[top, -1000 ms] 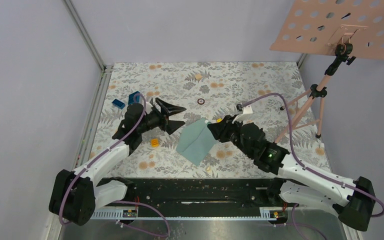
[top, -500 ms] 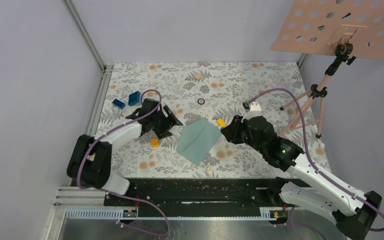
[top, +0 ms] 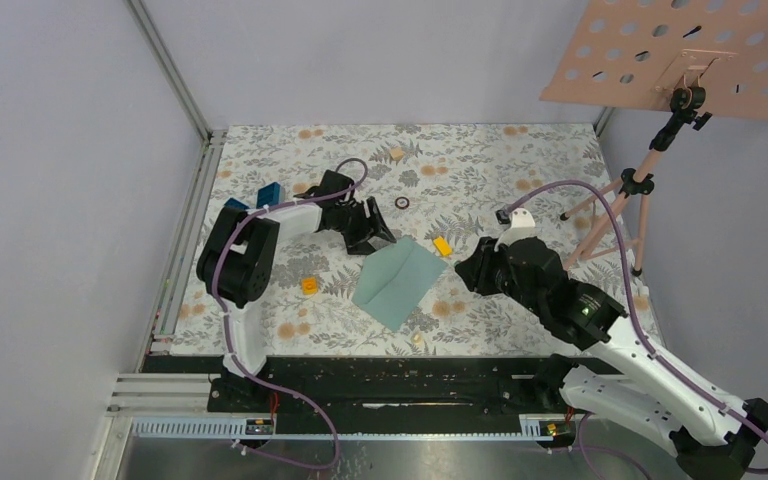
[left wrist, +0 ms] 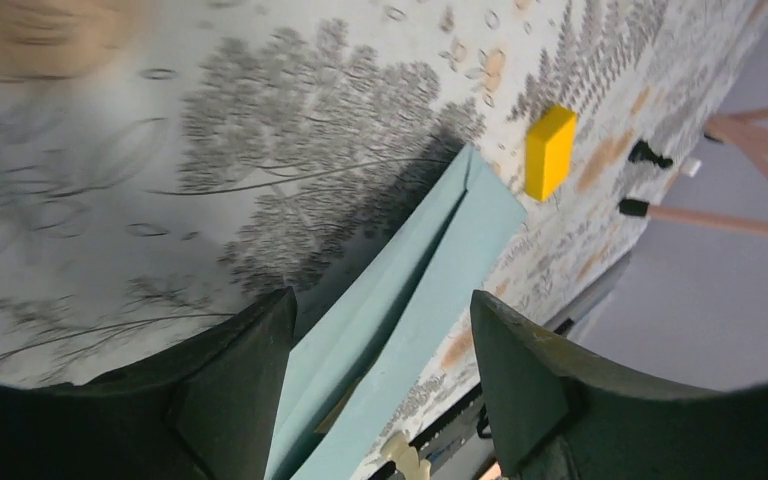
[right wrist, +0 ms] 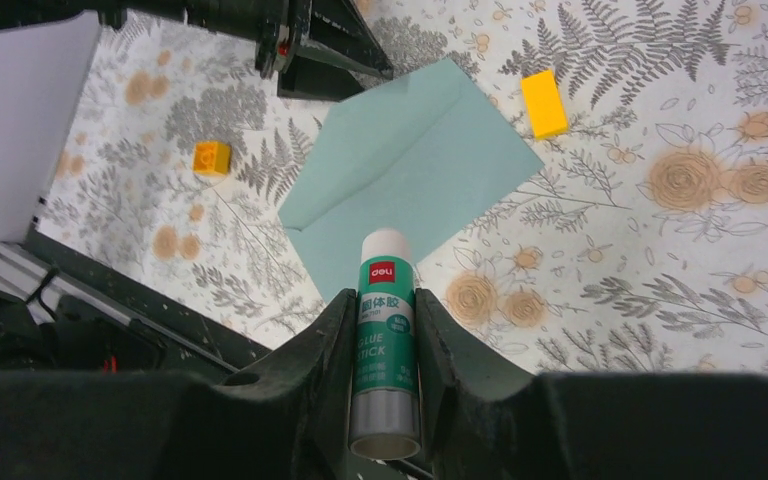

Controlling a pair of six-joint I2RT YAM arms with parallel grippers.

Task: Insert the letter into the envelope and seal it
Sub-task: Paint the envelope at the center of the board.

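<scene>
1. The envelope [top: 397, 282] lies flat, one edge below and between the left gripper [left wrist: 375, 325]'s spread fingers.
2. It looks like thin, light, floppy paper that is likely to slide, so pinch an edge or the flap.
3. The right gripper [right wrist: 385, 300] is clamped on a glue stick [right wrist: 384, 360], with the envelope just ahead of its fingertips.

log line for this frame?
envelope: flat on table | left gripper: open, at its far-left edge | right gripper: shut on glue stick

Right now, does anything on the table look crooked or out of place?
Only the envelope: it lies diagonally to the edges of the table, between the open left gripper and the right gripper holding a glue stick.
</scene>
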